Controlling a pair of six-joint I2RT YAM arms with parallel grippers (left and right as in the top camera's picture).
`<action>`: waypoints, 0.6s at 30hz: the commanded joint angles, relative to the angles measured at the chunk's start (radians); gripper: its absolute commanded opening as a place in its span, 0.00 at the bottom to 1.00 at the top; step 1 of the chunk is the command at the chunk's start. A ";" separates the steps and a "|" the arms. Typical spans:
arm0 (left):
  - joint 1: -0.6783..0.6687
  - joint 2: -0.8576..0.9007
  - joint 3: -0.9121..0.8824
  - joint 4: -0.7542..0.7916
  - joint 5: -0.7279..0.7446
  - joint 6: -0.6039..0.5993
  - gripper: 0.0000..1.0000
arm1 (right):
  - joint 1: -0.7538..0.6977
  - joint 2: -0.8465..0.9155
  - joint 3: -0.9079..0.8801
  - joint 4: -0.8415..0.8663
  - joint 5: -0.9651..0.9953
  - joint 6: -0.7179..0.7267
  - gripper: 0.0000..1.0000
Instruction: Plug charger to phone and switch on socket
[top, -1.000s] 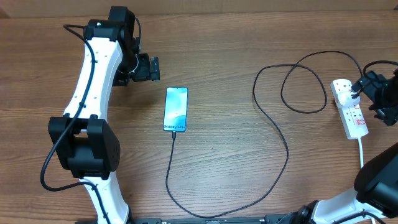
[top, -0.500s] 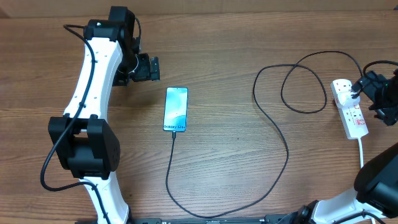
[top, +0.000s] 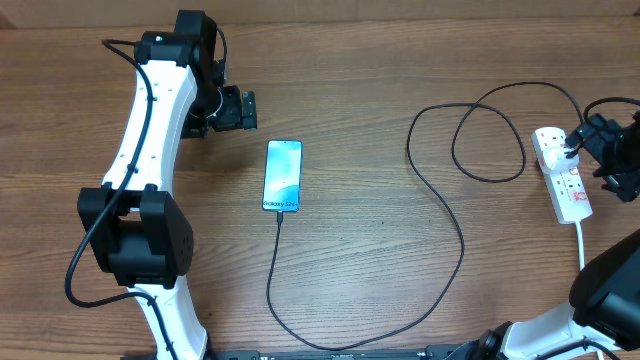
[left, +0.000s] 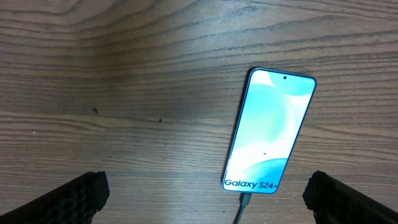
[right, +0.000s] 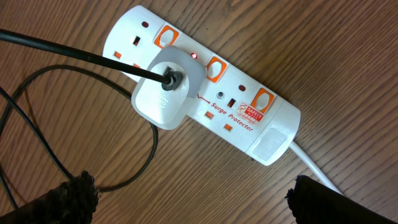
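On the brown wooden worktop (top: 380, 300), the slim lit-screen smartphone (top: 283, 176) lies flat. The thin black charger cable (right: 93, 60) enters its bottom edge. Cable's white plug (right: 166, 87) sits in the white oblong power strip (right: 249, 118), small red lamp (right: 194, 56) glowing, so the job looks done. Left hand (top: 247, 110) and right hand (right: 199, 198) hang wide open and empty, probably because nothing needs gripping.

Left arm (top: 150, 120): white tubular links, bulky black joint housings (top: 150, 240), loose black cable (top: 69, 280) alongside. Right arm (top: 545, 328): same white-and-black build. Left tool (top: 245, 110) and right tool (top: 592, 155): black, with finely ribbed fingers (left: 68, 199).
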 joint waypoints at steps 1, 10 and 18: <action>0.005 -0.067 0.004 0.000 -0.007 -0.010 0.99 | -0.003 -0.003 0.002 0.003 -0.002 -0.004 1.00; -0.027 -0.272 0.004 0.000 -0.007 -0.010 1.00 | -0.003 -0.003 0.002 0.003 -0.002 -0.004 1.00; -0.109 -0.464 0.004 0.000 -0.006 -0.010 1.00 | -0.003 -0.003 0.002 0.003 -0.002 -0.004 1.00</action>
